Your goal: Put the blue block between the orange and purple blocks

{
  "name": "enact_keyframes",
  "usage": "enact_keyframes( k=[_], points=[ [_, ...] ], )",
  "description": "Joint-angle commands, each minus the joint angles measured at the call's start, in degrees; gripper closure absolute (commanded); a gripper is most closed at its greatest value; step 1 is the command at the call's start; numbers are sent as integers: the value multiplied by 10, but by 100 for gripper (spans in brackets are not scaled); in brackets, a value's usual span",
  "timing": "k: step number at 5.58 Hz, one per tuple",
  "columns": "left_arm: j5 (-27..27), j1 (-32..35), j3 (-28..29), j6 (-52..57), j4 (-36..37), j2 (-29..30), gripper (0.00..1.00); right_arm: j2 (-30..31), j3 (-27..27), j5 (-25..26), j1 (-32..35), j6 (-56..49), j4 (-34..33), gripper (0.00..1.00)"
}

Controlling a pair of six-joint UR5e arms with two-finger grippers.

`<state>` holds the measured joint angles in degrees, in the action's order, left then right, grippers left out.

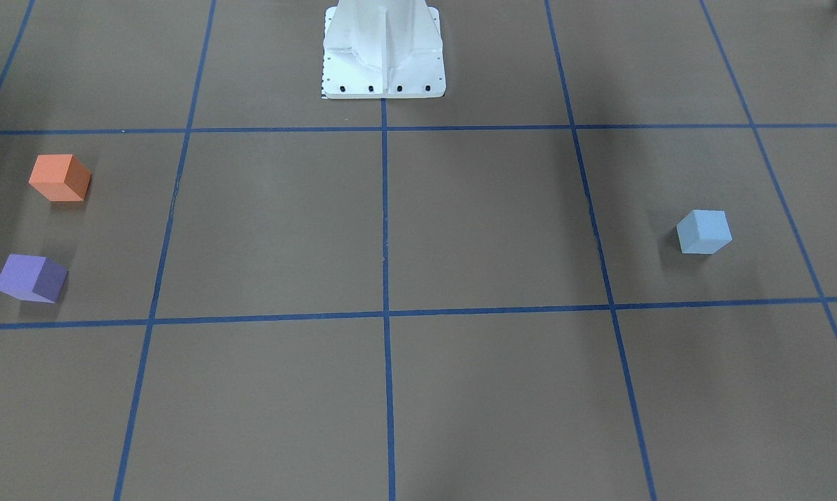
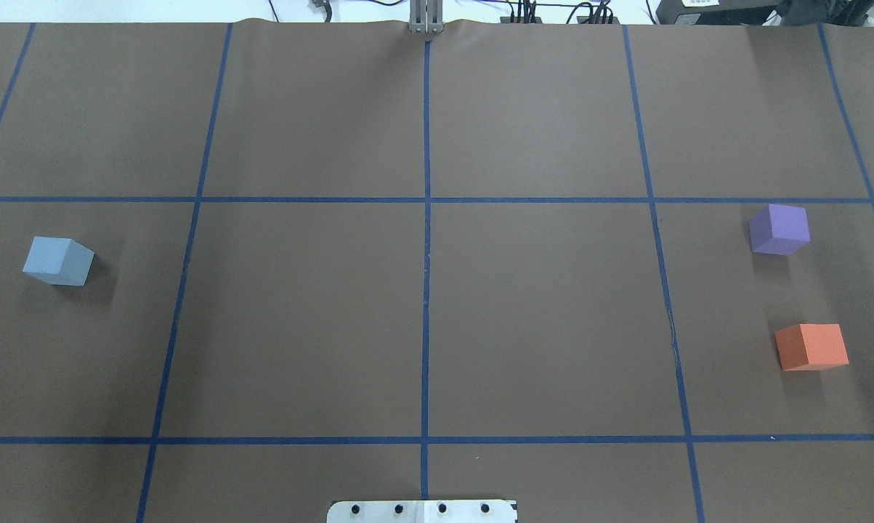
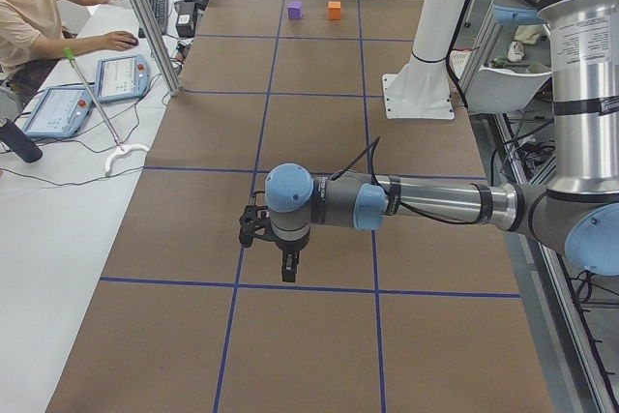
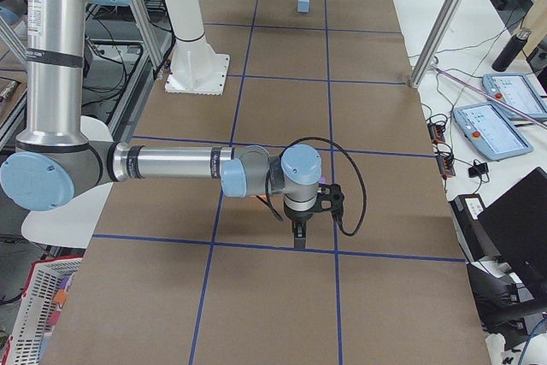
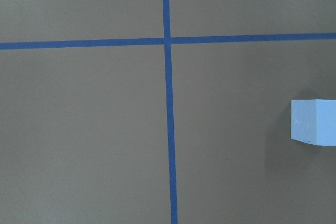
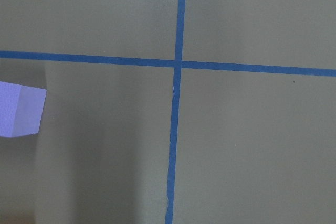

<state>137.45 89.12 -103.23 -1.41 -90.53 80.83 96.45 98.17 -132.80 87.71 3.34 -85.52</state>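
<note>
Though near, orange block (image 2: 811,347), purple block (image 2: 779,229) apart

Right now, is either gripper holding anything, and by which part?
No block held: blue block, orange block and purple block all sit on the table, apart from left gripper and right gripper.

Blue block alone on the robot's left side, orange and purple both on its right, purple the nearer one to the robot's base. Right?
No: the orange block is the nearer one to the base; the purple block lies farther out, as the overhead view shows. The blue block is alone on the left, as stated.
</note>
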Motion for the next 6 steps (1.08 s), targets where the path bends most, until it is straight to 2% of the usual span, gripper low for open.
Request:
enact_keyframes(
  k=[1, 3, 4, 5, 6],
  points=[
    [2, 0, -4, -3, -12, 0, 0, -1, 0, 0, 0, 0, 0, 0],
    [8, 0, -6, -6, -27, 12, 0, -2, 0, -1, 0, 0, 1, 0],
    [1, 0, 7, -4, -86, 22, 0, -5, 0, -1, -1, 1, 1, 0],
    [2, -1, 23, -8, -161, 58, 0, -7, 3, -1, 0, 0, 3, 0],
    [5, -1, 47, -8, -217, 66, 0, -7, -1, -2, 0, 2, 41, 0]
  ],
)
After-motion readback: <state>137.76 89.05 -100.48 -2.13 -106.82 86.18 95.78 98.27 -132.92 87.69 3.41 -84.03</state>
